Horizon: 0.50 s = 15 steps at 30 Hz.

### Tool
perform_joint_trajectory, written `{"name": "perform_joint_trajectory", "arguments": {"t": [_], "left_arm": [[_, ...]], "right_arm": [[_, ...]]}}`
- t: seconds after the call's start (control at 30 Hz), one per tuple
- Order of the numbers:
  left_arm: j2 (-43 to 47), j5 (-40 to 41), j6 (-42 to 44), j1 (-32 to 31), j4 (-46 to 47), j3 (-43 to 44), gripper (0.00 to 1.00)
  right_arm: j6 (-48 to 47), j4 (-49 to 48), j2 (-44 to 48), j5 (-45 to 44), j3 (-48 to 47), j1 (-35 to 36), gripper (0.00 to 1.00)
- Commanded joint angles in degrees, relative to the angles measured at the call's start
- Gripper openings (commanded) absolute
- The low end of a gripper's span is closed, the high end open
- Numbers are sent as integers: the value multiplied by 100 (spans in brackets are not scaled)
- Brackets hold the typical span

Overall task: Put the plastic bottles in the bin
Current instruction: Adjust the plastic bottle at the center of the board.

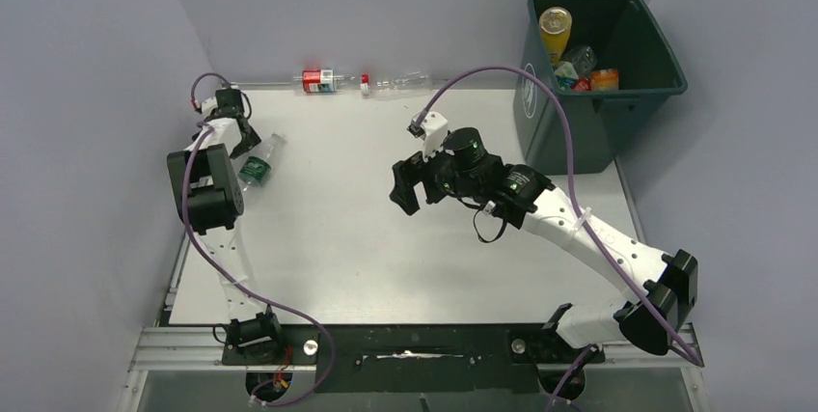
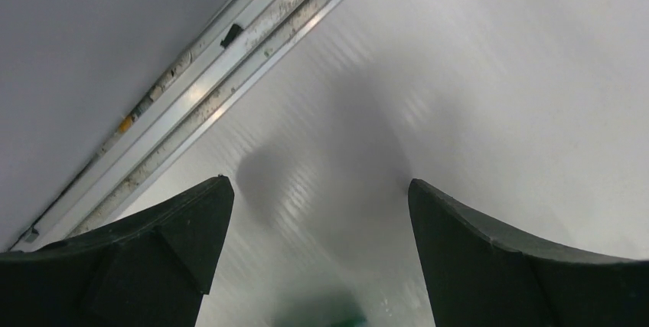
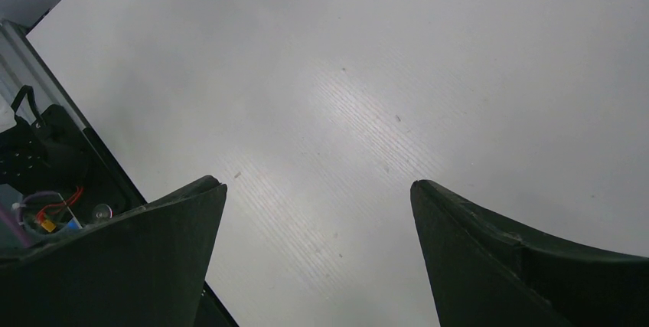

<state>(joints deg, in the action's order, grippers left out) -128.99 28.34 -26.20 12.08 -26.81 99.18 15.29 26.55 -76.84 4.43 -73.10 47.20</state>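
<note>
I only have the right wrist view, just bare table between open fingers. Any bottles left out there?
Observer: Three. A green-label bottle lies by the left gripper, near the left edge.
Operator: And the others?
Observer: A red-label bottle and a clear bottle lie end to end along the far edge.
Operator: Where's the bin?
Observer: The bin stands at the far right corner, a yellow bottle and others inside.

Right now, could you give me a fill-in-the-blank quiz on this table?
The bottle by the left gripper has a ____ label. The bin stands at the far ____ corner of the table. The right gripper is open and holds ____. The labelled bottle at the far edge has a ____ label.
Missing: green; right; nothing; red.
</note>
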Motion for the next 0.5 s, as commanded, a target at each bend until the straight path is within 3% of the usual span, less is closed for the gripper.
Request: {"name": "perform_joint_trajectory", "arguments": {"t": [0.0,0.3,0.47], "left_arm": [[876,-234,-331,-171,295,-535,86],[2386,-742,-1045,-845,1157,-2760,85],[2771,-797,-1299,-1276,1240,-3343,85]], "right_arm": [[66,-427,-46,-100,61,121,96],[297,-833,-115,-97,506,337,96],[473,-1066,-244,-142,748,360,97]]}}
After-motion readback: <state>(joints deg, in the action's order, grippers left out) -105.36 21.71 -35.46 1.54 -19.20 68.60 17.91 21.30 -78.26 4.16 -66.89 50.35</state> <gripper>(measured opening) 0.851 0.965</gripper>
